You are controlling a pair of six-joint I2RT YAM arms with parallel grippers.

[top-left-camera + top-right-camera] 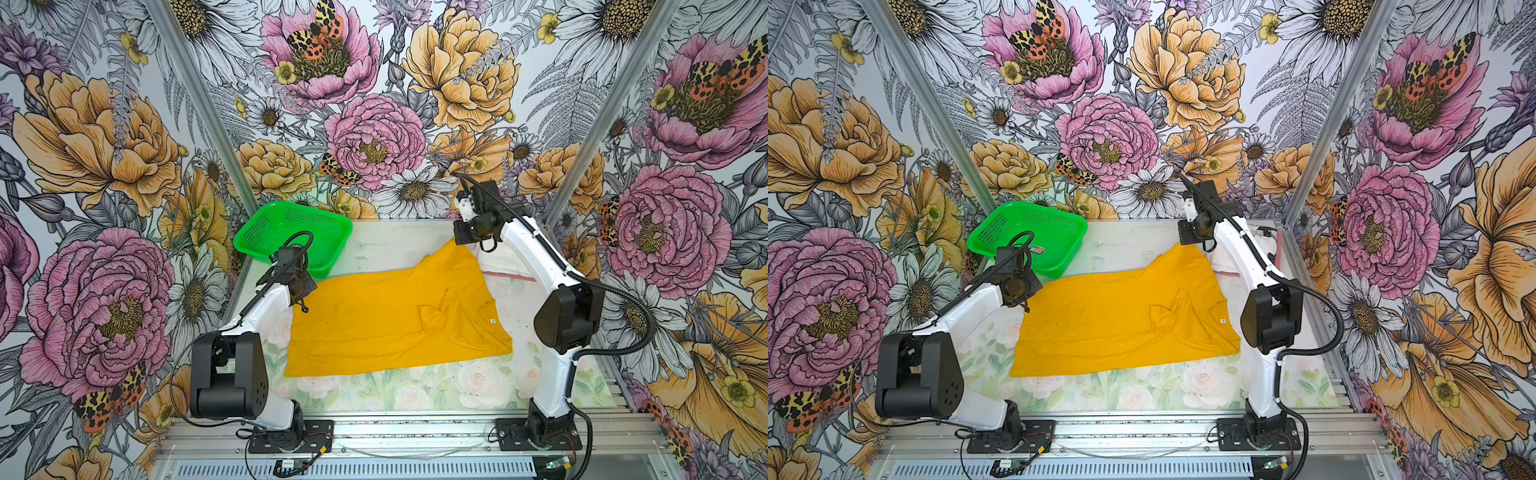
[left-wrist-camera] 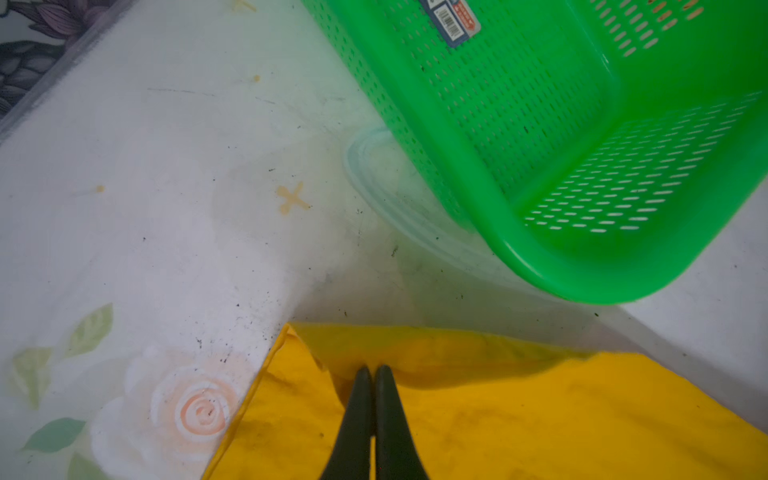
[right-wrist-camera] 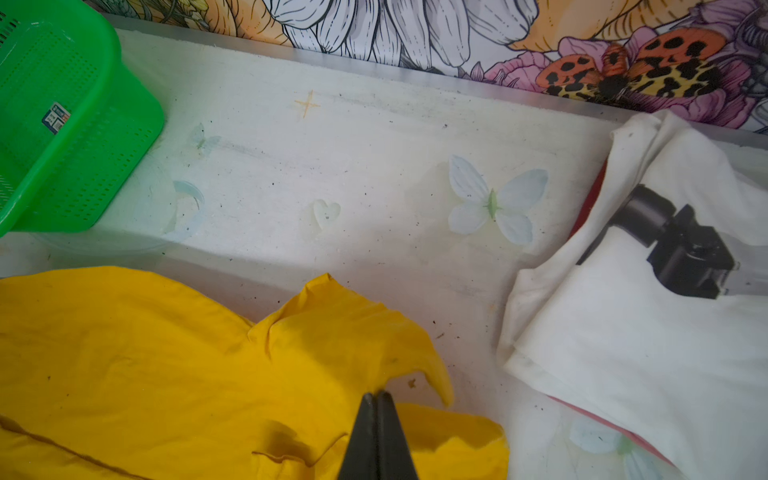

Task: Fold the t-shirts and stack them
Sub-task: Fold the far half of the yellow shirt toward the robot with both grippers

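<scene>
A mustard-yellow t-shirt (image 1: 395,324) (image 1: 1125,324) lies spread across the middle of the table, its small white neck label (image 1: 491,321) towards the right. My left gripper (image 2: 373,369) is shut on the shirt's far-left corner, where a fold of cloth stands up; in a top view it sits at that corner (image 1: 303,306). My right gripper (image 3: 379,394) is shut on the shirt's far-right edge, which rises to a peak. A folded white t-shirt (image 3: 623,340) with a black print lies at the back right, on top of a pink one whose edge (image 3: 589,203) shows.
A green mesh basket (image 1: 291,237) (image 2: 561,145) stands tilted at the back left, close to the left gripper, resting on the table top. The floral back wall (image 3: 415,33) runs just behind the shirts. Both arm bases stand on the front rail (image 1: 415,432).
</scene>
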